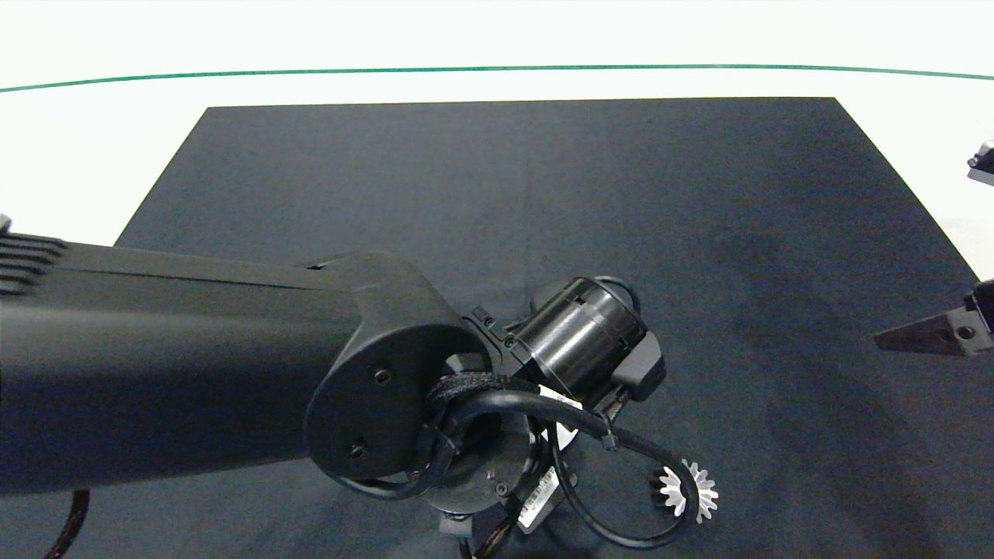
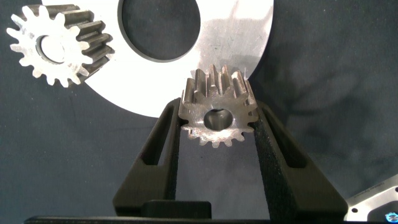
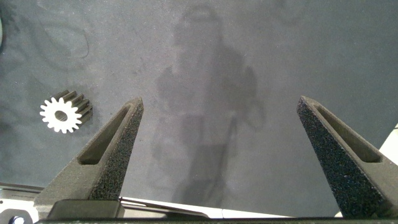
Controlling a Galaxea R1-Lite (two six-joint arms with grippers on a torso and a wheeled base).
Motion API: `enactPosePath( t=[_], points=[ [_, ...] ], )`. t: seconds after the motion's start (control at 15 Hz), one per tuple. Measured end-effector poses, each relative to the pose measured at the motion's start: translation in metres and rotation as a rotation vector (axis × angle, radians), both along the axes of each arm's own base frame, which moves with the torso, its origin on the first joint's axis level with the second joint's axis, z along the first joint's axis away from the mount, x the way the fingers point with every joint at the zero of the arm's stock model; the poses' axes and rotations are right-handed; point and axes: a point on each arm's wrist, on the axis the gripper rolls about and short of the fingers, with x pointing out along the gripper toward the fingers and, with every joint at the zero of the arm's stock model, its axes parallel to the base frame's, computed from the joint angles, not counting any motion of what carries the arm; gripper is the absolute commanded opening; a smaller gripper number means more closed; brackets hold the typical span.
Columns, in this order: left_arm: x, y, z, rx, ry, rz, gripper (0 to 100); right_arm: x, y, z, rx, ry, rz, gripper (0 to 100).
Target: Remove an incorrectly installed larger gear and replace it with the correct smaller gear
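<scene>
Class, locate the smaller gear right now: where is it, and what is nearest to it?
The smaller gear is clamped between the left gripper fingers in the left wrist view, over the edge of a silver plate, with another gear nearby.

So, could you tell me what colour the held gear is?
Grey-silver metal, clearest in the left wrist view: smaller gear.

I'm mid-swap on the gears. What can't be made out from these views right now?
- Head view: the left arm covers the left gripper, the small gear in its fingers and the silver plate.
- Head view: a cable crosses the loose gear, hiding part of it.
- Left wrist view: the plate is cut off by the picture edge.
- Head view: the open right gripper is mostly out of frame.
</scene>
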Motion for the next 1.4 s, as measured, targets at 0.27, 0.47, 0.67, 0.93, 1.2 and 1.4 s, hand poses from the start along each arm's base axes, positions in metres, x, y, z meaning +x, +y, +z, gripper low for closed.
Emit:
enactPosePath(
  t=[0.27,0.47,0.67,0.93,1.2,1.4],
  points=[
    [-0.002,0.002,-0.003,0.006,0.009,0.006,100,0.0,0.0,0.0,-0.001,0.0,0.0,100],
    [-0.002,0.002,-0.004,0.012,0.014,0.005,100,0.0,0.0,0.0,-0.001,0.001,0.0,100],
    [-0.003,0.002,-0.003,0.01,0.013,0.004,100,0.0,0.0,0.0,-0.001,0.002,0.001,100],
    [-0.003,0.004,-0.002,0.004,0.019,0.023,100,0.0,0.0,0.0,-0.001,0.001,0.0,100],
    [-0.008,0.018,0.005,0.008,0.058,0.097,100,-0.004,-0.001,0.002,0.002,-0.011,0.001,100],
    [-0.007,0.039,0.015,-0.009,0.088,0.211,100,-0.005,-0.001,0.002,0.003,-0.014,0.002,100]
  ],
)
